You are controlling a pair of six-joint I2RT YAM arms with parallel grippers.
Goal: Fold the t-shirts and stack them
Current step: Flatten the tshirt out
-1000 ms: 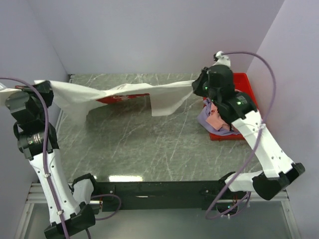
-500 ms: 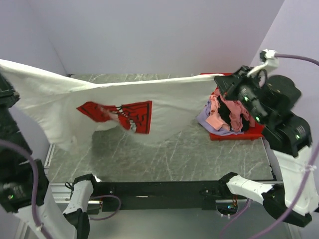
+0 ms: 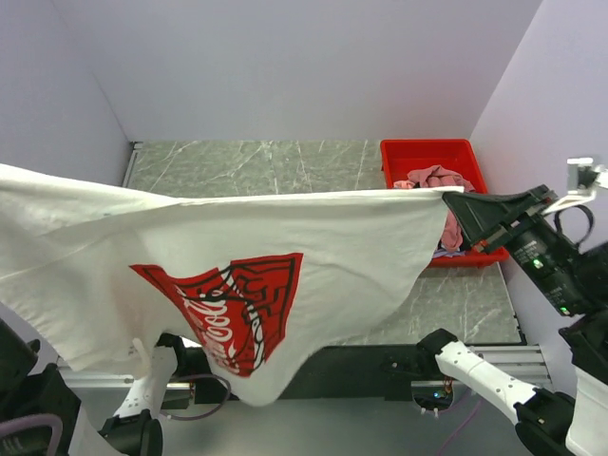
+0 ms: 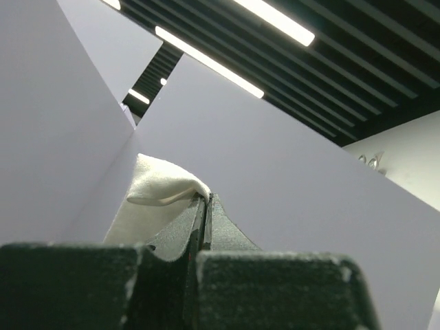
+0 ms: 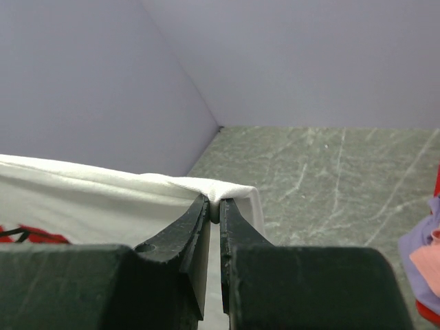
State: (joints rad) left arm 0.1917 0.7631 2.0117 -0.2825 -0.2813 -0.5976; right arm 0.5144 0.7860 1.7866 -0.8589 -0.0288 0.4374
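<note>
Top view: white tee (image 3: 237, 247) hangs stretched in the air above the counter (image 3: 256, 166), top edge taut from 9 o'clock to 3 o'clock. The red print faces the camera and sags toward 7 o'clock.

Right fingers (image 5: 187, 232): closed on the hem of the white tee at the 3 o'clock end, with a fold of cloth pinched between the tips.

Left fingers (image 4: 180, 232): outside the top view. The wrist view shows them closed, with a bunch of white cloth clamped at the tips.

Bin (image 3: 427, 150) at 2 o'clock on the counter holds a pink tee (image 3: 432, 178) and a lavender tee (image 5: 416, 246), both crumpled.
</note>
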